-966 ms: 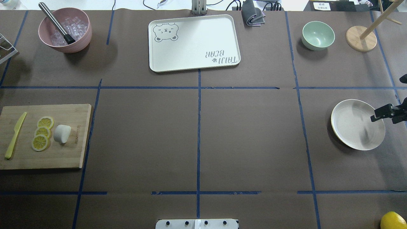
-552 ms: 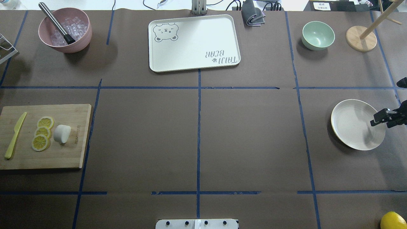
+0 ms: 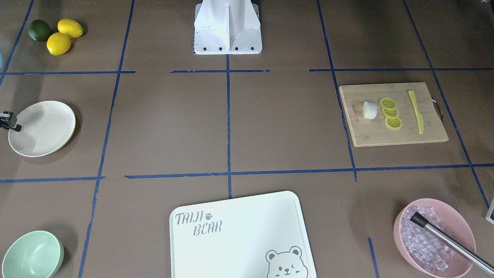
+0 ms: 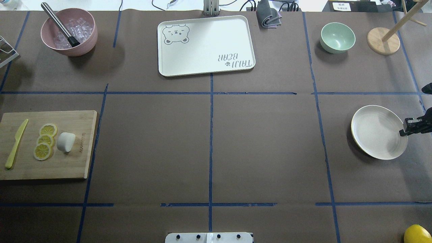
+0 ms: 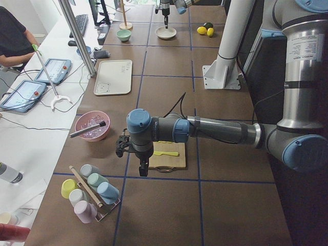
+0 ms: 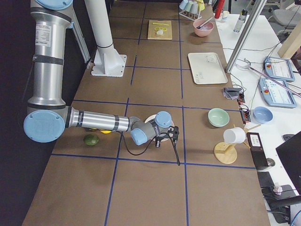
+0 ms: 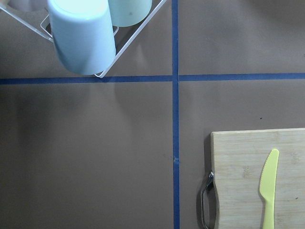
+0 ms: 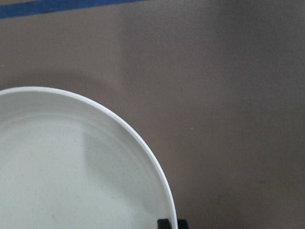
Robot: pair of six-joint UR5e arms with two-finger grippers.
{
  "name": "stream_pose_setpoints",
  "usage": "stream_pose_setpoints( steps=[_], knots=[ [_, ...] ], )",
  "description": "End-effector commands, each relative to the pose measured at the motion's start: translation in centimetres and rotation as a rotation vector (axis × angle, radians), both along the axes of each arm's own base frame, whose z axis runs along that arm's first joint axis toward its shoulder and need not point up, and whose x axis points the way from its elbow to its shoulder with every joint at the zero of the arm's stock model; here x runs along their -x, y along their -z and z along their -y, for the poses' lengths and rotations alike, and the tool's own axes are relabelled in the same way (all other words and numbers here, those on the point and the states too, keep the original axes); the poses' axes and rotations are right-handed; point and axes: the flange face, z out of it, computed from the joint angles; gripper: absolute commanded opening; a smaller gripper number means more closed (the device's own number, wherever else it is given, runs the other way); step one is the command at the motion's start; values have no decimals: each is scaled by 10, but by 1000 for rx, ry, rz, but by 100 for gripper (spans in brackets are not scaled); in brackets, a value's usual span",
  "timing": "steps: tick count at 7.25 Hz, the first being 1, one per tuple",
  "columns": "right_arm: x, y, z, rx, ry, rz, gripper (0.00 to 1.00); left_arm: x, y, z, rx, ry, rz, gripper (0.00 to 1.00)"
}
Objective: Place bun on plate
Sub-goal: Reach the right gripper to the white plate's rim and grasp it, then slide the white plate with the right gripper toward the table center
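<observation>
The white bun (image 4: 65, 141) (image 3: 369, 110) lies on a wooden cutting board (image 4: 67, 165) at the table's left side, beside the lemon slices. The cream plate (image 4: 371, 135) (image 3: 46, 131) (image 8: 71, 181) rests flat far across the table on the right. My right gripper (image 4: 405, 127) (image 8: 171, 223) is down at the plate's right rim. Its black tips sit close together on either side of the rim, so it looks shut on it. My left gripper (image 5: 141, 169) hangs pointing down beyond the board's outer end, away from the bun. Whether it is open, I cannot tell.
Lemon slices (image 4: 45, 141) and a yellow knife (image 4: 15, 143) share the board. At the back stand a pink bowl of ice (image 4: 69, 32), a bear-printed tray (image 4: 206, 44), a mint bowl (image 4: 337, 37) and a wooden stand (image 4: 383, 41). A cup rack (image 7: 81, 38) is near the left gripper.
The right gripper has dropped at the plate's right rim. The plate and bun have stayed put.
</observation>
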Motion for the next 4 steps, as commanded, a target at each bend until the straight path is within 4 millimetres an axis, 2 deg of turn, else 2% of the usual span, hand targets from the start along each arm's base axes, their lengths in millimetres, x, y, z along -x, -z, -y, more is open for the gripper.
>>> stream_pose_setpoints(
  steps=[1,2,3,4],
  knots=[
    [6,59,13,-71,16,84,0,0,5,0,-11,0,-1,100],
    [14,89,24,-64,1,122,0,0,6,0,-12,0,-1,100],
    [33,135,54,-28,-52,172,0,0,6,0,-12,0,-1,100],
    [73,176,67,11,-62,208,0,0,6,0,-12,0,-2,100]
  ],
)
